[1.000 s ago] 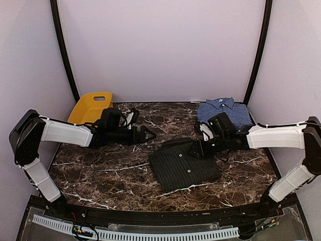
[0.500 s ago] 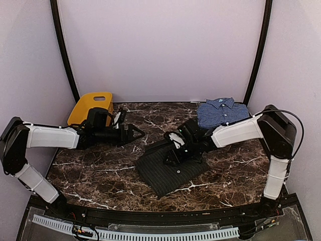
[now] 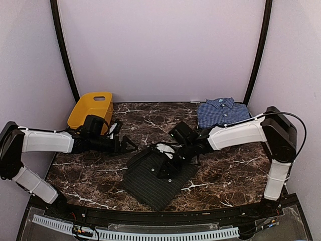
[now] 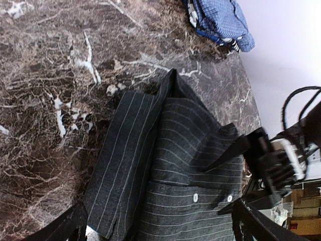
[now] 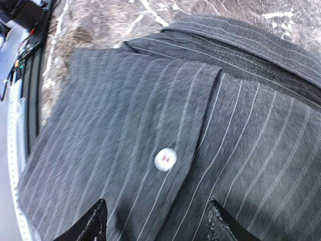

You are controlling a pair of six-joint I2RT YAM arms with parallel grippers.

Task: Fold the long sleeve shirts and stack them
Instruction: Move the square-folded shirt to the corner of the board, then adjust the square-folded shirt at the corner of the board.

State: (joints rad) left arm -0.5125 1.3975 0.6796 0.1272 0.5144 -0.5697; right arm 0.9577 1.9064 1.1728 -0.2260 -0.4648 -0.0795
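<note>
The black pinstriped shirt (image 3: 156, 174) lies folded in a rough rectangle near the middle of the tabletop (image 3: 85, 173), turned at a slant, its collar end towards the far left. The blue checked shirt (image 3: 223, 111) sits folded at the far right corner, well apart from it. A yellow basket (image 3: 90, 106) stands at the far left.

The right jaws hang low over the black shirt, spread wide. In the right wrist view the fingertips (image 5: 95, 223) straddle the placket just near a white button (image 5: 165, 159), with nothing between them. Whether they press on the cloth I cannot tell. The left jaws are also wide and hold nothing, set just beside the shirt's left edge and pointing at it.

The shirt looks light, soft and limp. It will sag and slide open if lifted by one layer, and the polished stone under it probably lets it skate instead of bunching. The safest hold seems to be a pinch through every layer at a folded edge, one arm on each side and close to the collar end where the cloth is thickest, so that the bundle keeps its shape on the way to the blue shirt. The loose flap on the left looks most likely to fall open
</note>
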